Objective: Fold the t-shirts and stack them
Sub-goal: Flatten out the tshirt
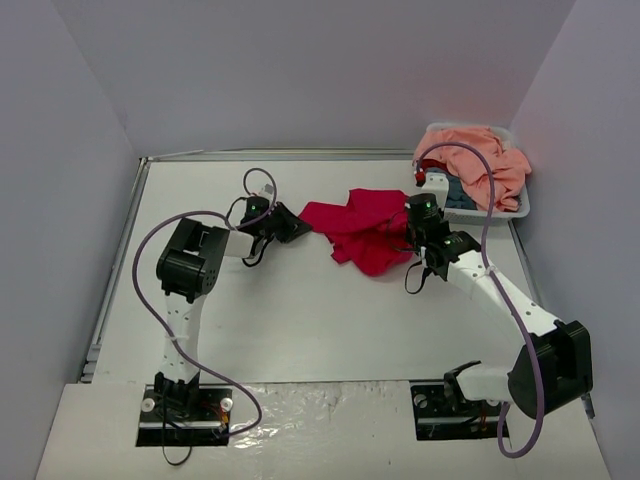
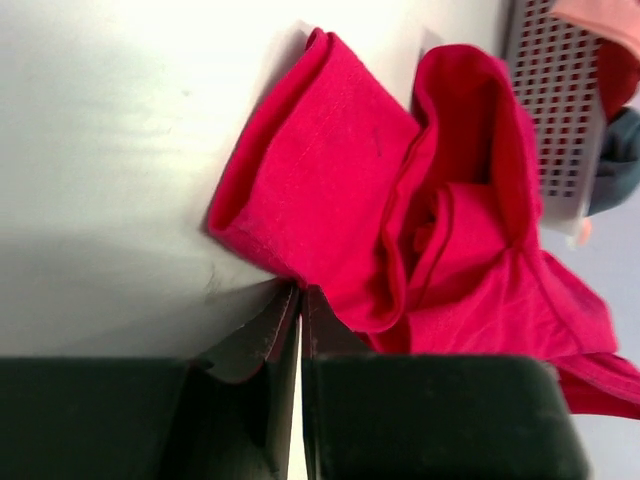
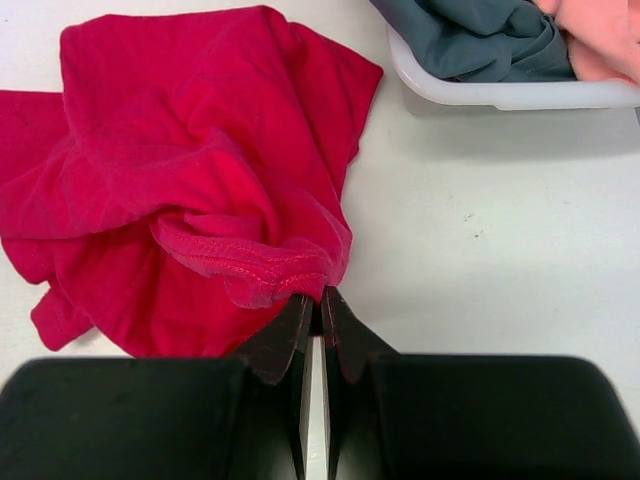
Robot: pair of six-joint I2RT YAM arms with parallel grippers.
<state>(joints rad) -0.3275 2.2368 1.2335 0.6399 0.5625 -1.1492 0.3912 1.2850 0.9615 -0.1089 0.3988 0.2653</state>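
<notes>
Right fingers (image 3: 285, 345) pinch crumpled, soft crimson t-shirt (image 3: 180, 170)

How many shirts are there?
3. A red shirt lies crumpled on the table. A peach one and a teal one are in the basket. More may hide beneath them.

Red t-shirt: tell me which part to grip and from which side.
Pinch the red t-shirt at its outer edges: the tubular sleeve from the left, the stitched hem from the right. The right fingers already hold the hem; the middle is bunched.
</notes>
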